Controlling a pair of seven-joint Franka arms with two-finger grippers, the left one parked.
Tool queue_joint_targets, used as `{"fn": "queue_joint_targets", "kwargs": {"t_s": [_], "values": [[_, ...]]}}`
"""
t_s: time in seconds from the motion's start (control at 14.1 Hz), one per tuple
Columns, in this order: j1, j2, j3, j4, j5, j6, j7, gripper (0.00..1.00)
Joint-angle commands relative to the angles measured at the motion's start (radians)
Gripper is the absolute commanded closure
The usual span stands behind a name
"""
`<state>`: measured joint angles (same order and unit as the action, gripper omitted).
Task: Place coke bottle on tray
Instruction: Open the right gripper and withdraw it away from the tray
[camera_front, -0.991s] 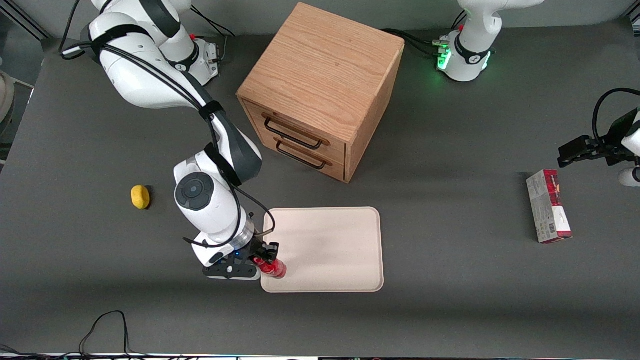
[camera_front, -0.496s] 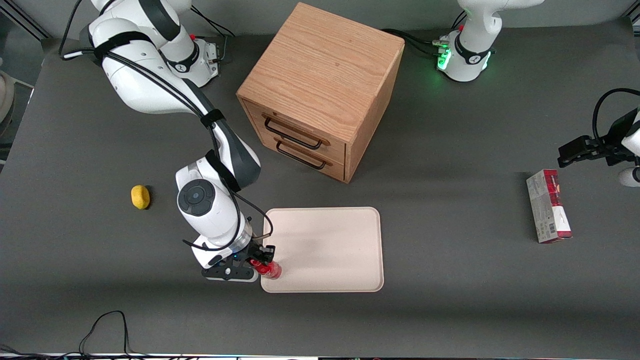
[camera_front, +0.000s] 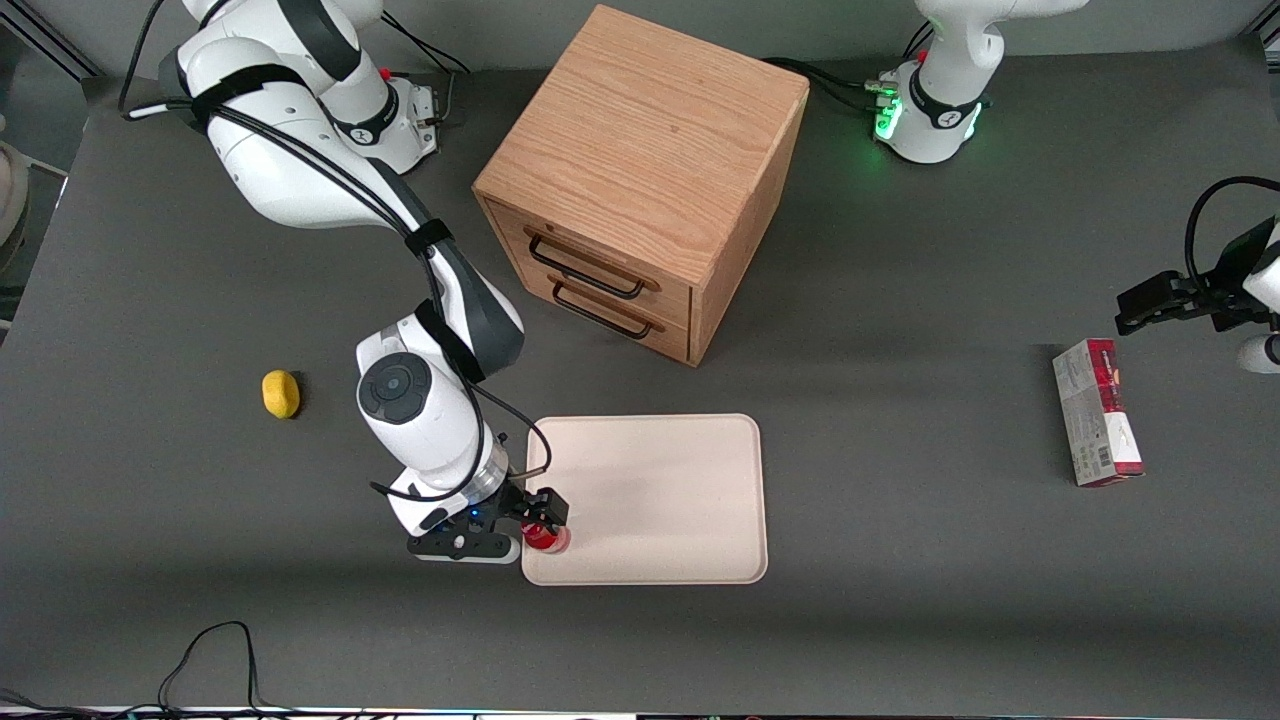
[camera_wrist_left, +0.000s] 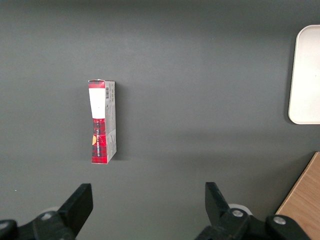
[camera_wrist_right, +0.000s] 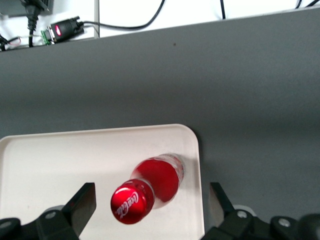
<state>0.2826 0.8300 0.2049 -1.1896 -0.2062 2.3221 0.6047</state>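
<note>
The coke bottle (camera_front: 547, 539) is small and red with a red cap. It stands upright on the beige tray (camera_front: 660, 495), in the tray's corner nearest the front camera at the working arm's end. The right wrist view looks down on the coke bottle (camera_wrist_right: 161, 179) close to the rounded corner of the tray (camera_wrist_right: 60, 165). My gripper (camera_front: 540, 518) hangs just above the bottle. That gripper (camera_wrist_right: 149, 201) is open, its fingers (camera_wrist_right: 82, 202) wide on either side of the cap and clear of it.
A wooden two-drawer cabinet (camera_front: 640, 180) stands farther from the front camera than the tray. A yellow lump (camera_front: 281, 393) lies toward the working arm's end. A red-and-white carton (camera_front: 1097, 410) lies toward the parked arm's end, where the left wrist view shows the carton (camera_wrist_left: 102, 130).
The bottle was held in the partly closed gripper at the tray's corner. It now stands upright on the tray corner, and the fingers have opened off it.
</note>
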Motion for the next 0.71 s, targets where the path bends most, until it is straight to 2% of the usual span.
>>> {"fn": "queue_joint_targets", "kwargs": {"t_s": [0.0,0.21,0.42,0.64], "values": [[0.009,-0.098,-0.03,-0.06,-0.012,-0.024,0.018,0.0],[0.004,-0.283,-0.074,-0.207,0.013,-0.162,-0.061,0.0],[0.004,-0.516,-0.203,-0.364,0.169,-0.361,-0.338,0.0],[-0.003,-0.716,-0.335,-0.456,0.224,-0.563,-0.463,0.0]]}}
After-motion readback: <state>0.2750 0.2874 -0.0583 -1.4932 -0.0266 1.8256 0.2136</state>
